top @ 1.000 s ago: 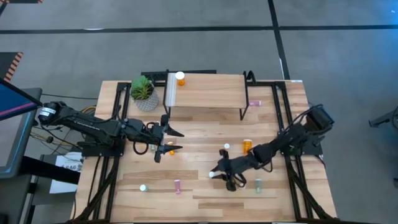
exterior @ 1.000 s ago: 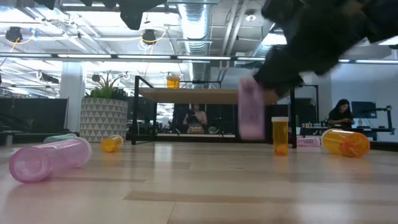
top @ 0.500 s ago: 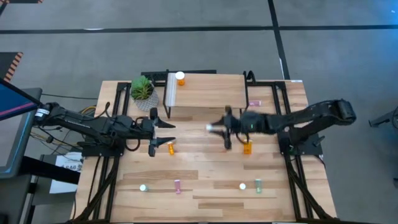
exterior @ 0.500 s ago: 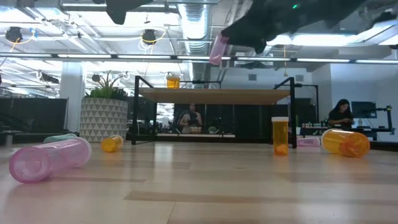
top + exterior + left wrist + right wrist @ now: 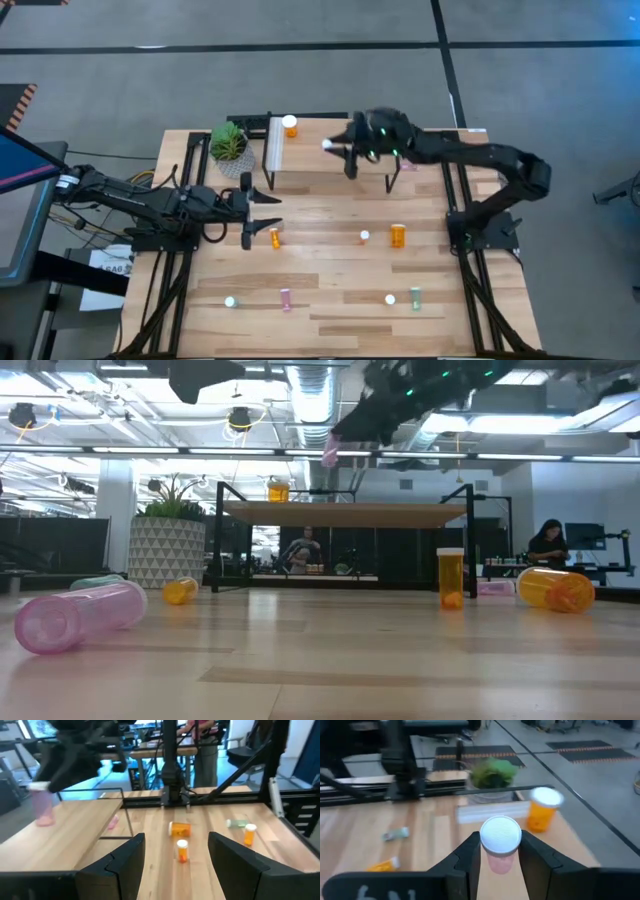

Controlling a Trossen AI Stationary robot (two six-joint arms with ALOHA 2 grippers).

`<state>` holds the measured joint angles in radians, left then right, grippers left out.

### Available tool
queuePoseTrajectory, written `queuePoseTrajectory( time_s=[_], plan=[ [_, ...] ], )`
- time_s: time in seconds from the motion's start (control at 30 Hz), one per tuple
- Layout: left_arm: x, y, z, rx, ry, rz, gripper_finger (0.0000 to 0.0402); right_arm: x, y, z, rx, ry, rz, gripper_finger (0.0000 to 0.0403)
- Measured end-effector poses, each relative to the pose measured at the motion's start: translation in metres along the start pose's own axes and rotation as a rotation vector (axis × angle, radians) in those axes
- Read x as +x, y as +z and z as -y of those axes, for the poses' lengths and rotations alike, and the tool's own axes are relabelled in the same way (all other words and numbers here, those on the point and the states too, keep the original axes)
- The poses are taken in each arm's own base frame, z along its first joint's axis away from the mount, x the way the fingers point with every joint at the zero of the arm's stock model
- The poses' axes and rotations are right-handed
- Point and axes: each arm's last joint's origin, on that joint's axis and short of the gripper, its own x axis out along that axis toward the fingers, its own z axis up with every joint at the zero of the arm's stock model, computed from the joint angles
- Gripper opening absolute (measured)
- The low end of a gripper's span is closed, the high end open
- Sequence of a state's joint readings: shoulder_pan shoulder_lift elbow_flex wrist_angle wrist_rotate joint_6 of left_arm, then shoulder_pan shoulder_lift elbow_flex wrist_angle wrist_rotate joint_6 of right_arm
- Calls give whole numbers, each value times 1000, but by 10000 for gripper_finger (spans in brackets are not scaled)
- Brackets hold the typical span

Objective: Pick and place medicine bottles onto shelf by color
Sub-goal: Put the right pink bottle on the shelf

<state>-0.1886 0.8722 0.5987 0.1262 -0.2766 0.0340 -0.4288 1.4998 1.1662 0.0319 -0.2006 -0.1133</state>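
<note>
- While the left gripper (image 5: 262, 213) waits with its fingers spread above the left part of the desk (image 5: 330, 320), the right gripper (image 5: 345, 152) has travelled far: a second ago it was low near the front of the desk, and now it hangs over the shelf (image 5: 330, 165).
- It is pinching a pink bottle (image 5: 501, 847) with a white cap, held clearly above the shelf top and not yet touching it, as the low view shows.
- An orange bottle (image 5: 290, 126) already stands at the left back corner of the shelf, near the plant (image 5: 229, 143).
- My judgement is that the carrying is almost done and only the lowering and release are left; the pink one should go apart from the orange one to keep colours separate.
- Other bottles remain on the desk: an orange one (image 5: 398, 236) right of centre, a small orange one (image 5: 275, 238) just beside the left gripper, and a pink one (image 5: 285, 299) near the front.
</note>
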Motion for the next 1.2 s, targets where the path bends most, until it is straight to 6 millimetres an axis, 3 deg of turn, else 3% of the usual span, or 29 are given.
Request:
queuePoseTrajectory(
  time_s=[0.27,0.57,0.9,1.2],
  plan=[
    [-3,0,-6,29,39,-8,206,36,-6,53,51,-14,-55,132],
    [-5,-8,-14,21,62,-12,206,70,-14,83,84,-12,-136,132],
    [-31,-15,-24,-34,67,115,206,70,-15,96,85,-46,-163,132],
    [-33,-17,-24,-38,67,135,206,65,-19,106,101,-77,-182,132]
  ],
)
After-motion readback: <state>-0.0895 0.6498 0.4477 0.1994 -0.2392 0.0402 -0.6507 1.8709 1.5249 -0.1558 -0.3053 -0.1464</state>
